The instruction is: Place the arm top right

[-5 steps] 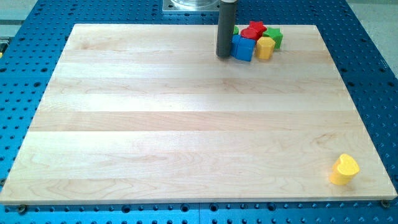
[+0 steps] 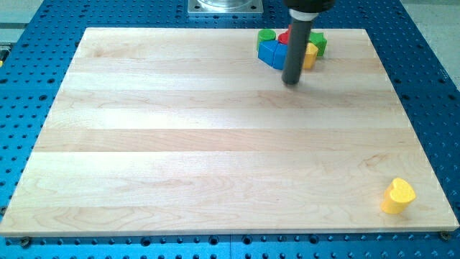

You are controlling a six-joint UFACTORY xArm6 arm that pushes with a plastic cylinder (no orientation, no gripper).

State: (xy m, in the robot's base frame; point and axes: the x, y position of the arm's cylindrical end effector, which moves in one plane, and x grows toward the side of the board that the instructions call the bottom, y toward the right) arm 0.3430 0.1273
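My tip rests on the wooden board near the view's top right, just below a cluster of blocks. The rod stands in front of the cluster and hides part of it. A blue block lies to the tip's upper left. A green block sits behind the blue one. A red block shows beside the rod. A yellow block lies to the tip's upper right, with another green block behind it.
A yellow heart-shaped block lies near the board's bottom right corner. The board sits on a blue perforated table. A metal base plate is at the view's top edge.
My tip has moved right and slightly down, from the left side of the blue block to just below the cluster. The blue block has not moved.
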